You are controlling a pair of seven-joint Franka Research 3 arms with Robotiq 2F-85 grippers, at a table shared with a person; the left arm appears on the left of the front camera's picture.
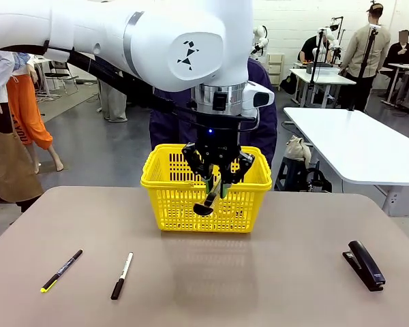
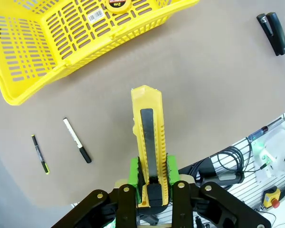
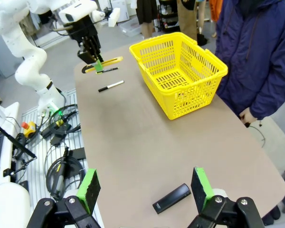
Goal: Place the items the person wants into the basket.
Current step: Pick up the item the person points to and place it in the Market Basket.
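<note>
A taupe counter (image 1: 273,272) in a workshop with white tables (image 1: 354,143) is set with one yellow basket (image 1: 184,204), one marker (image 1: 61,270), one pen (image 1: 121,275) and one stapler (image 1: 365,264). One tape measure (image 2: 118,4) is seen inside the basket. The left hand (image 2: 152,172), pointed down above the counter beside the basket, is clamped on one utility knife (image 2: 149,137). The right hand (image 3: 145,187) is held spread wide above the stapler.

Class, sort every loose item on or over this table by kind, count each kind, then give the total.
writing tools: 2 (black marker, white-and-black pen)
utility knife: 1
tape measure: 1
stapler: 1
basket: 1
total: 6
</note>
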